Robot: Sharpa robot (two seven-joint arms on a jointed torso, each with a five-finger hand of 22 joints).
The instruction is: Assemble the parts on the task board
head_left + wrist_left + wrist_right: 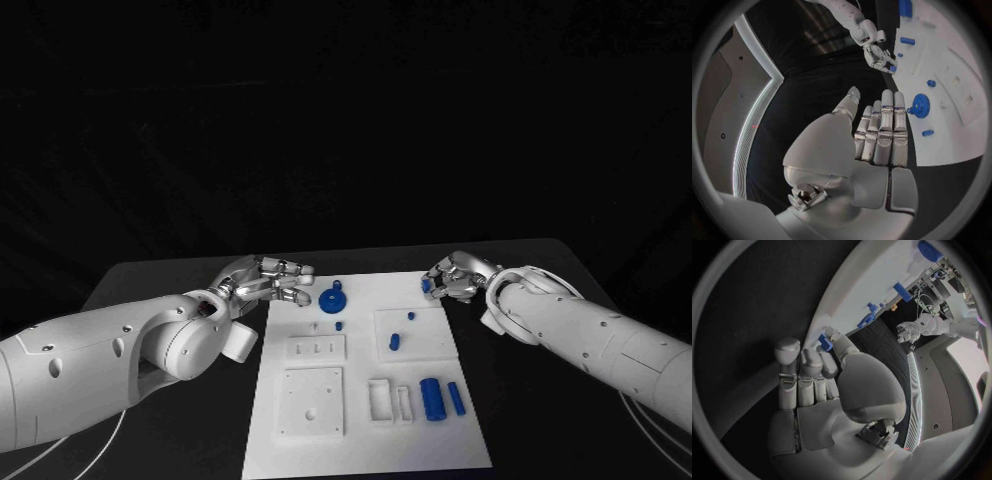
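Right hand (456, 277), upper right of the board (368, 440), pinches a small blue part (427, 286) at the board's top edge. Left hand (271, 281) hovers open, the gear (335, 300) just right of it.

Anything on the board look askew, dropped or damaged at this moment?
Nothing stands out. The task board lies flat on the table, and the blue gear and blue cylinders sit on it. The right hand touches a blue part at the far edge; the left hand holds nothing.
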